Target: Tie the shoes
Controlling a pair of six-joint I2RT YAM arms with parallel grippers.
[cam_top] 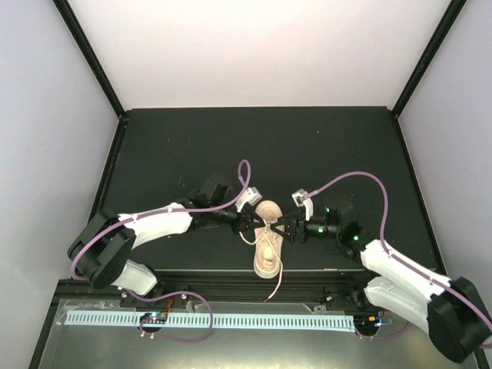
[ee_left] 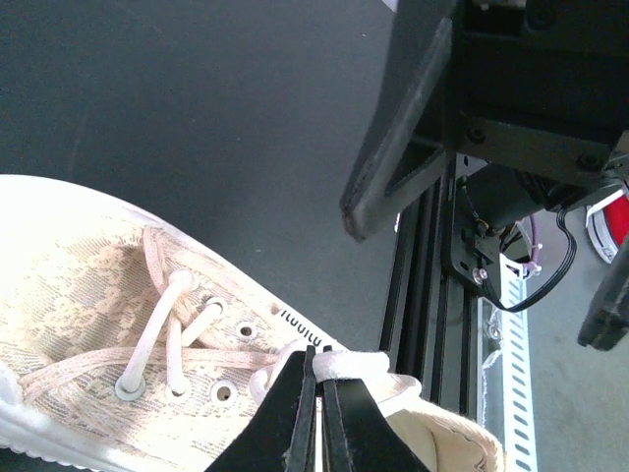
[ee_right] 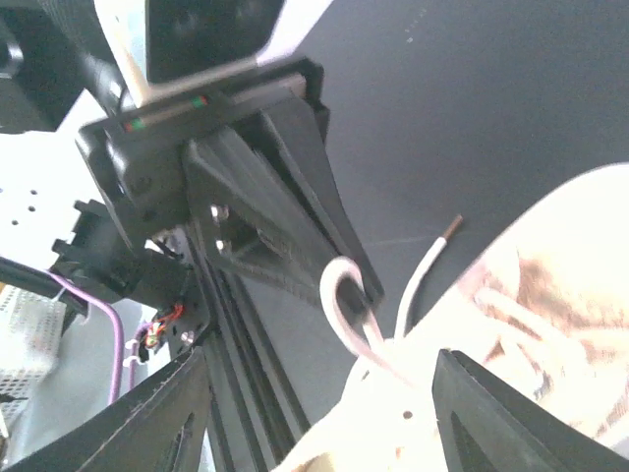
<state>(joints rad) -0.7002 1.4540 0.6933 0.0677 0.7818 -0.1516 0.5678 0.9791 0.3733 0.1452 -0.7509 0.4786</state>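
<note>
Two grippers meet over one small beige-pink sneaker [cam_top: 268, 240] in the overhead view. It lies on the black table [cam_top: 192, 146] a little below the middle of the frame, close to the table's front edge, its length running up and down the picture. We see the left gripper [cam_top: 250, 223] coming at it from the left of the frame and the right gripper [cam_top: 284, 225] from the right. Both are at the upper half of the shoe, their tips near each other above it. A loose lace end [cam_top: 274, 286] trails from the lower part of the sneaker down across the front edge of the table.

From the left wrist camera, the sneaker fills the lower left of the frame. Its off-white laces [ee_left: 167, 324] cross between metal-ringed eyelets. At the bottom centre, the left claw is clenched, its two black fingertips pressed together on a loop [ee_left: 346, 365] of lace just beside the last eyelets. The right gripper's fingers hang spread in the upper right of that frame, clear of the shoe.

From the right wrist camera, we find the right claw released. Its own fingers [ee_right: 167, 423] stand wide apart at the bottom corners and grasp nothing. Between and beyond them, the pinched loop curls up at the tip of the left gripper. Another lace end rises just to the right of it. The sneaker's lace-patterned upper fills the lower right of that frame.
</note>
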